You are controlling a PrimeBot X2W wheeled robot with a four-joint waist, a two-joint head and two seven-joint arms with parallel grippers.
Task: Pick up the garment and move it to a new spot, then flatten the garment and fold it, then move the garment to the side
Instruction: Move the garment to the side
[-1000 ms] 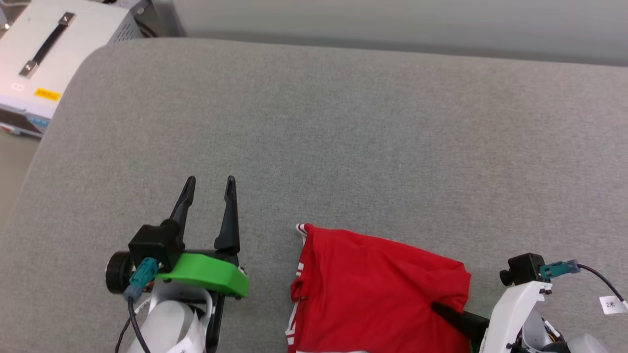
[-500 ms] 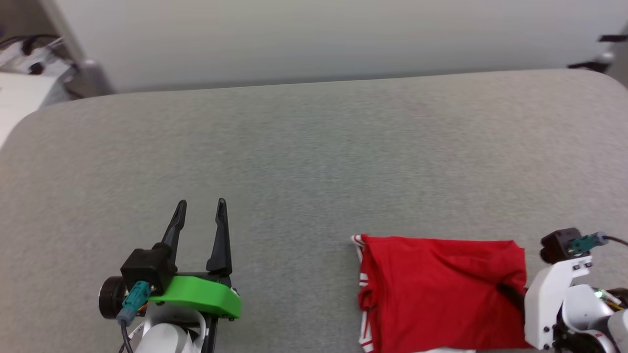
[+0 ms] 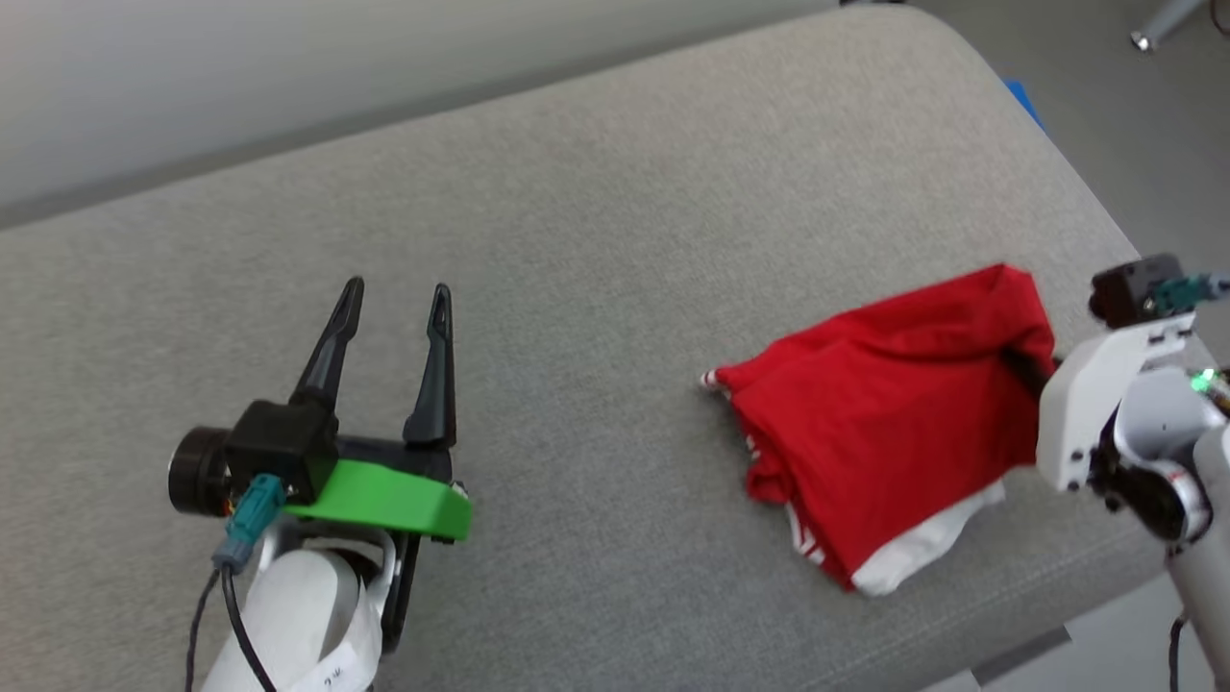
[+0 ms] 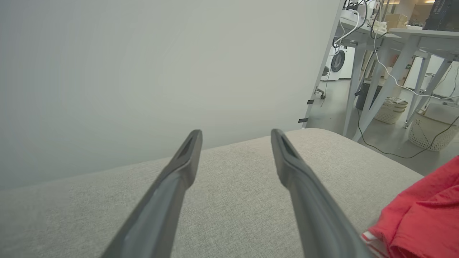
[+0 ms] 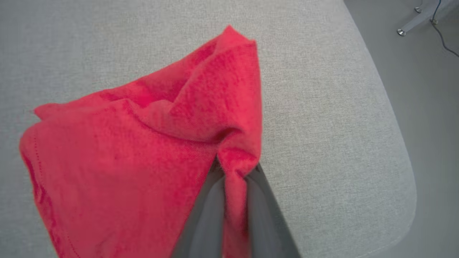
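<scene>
the left pincer hovers over the left part of the tabletop, its two long dark fingers spread wide with nothing between them. the tabletop is covered with a grey woven cloth, a little rough, and its corners are rounded. near its right edge is the garment: a soft red knit in a compact bundle of several layers, with striped trim at the left side and a white sleeve coming out below. it seems folded already, so i judge the task is in its last step, the move to the side. the right pincer is clenched on the right edge of the garment, where the cloth bunches. what is left, i think, is to lay it down and release it.
</scene>
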